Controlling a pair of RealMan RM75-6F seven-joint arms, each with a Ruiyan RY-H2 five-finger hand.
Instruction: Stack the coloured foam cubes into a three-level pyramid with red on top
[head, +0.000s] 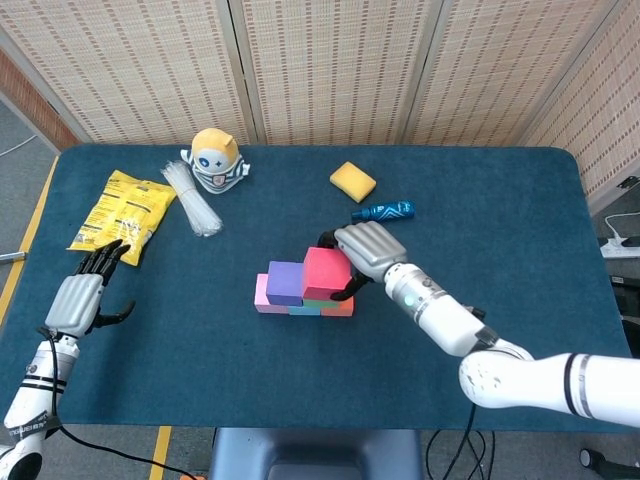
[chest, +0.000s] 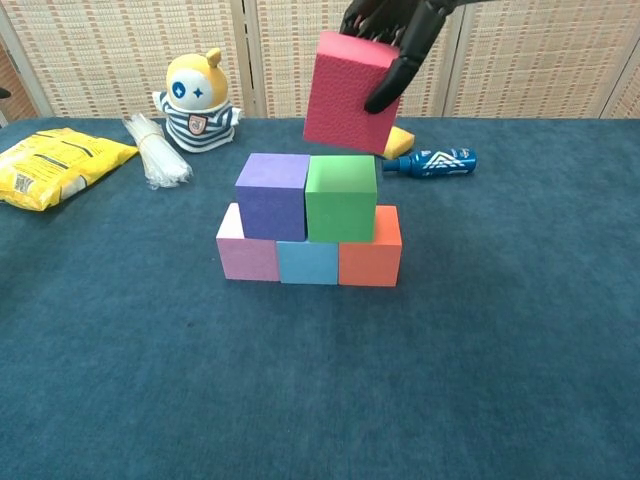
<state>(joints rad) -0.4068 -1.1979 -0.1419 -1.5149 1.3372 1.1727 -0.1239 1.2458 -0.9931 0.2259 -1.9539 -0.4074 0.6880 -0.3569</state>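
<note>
Blue table (chest: 520, 330), right hand (head: 365, 252) gripping red cube (chest: 350, 92) above green cube (chest: 341, 197); left hand (head: 78, 298) empty, fingers apart.

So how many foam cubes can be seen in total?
6. Pink cube, blue cube and orange cube form the bottom row; purple cube and green cube sit on them; the red cube is held above by the right hand.

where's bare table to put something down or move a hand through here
Free: the front strip of table before the cube stack, and the right side past the blue bottle. Crowded: the back left, with the yellow bag, white bundle and toy figure.
</note>
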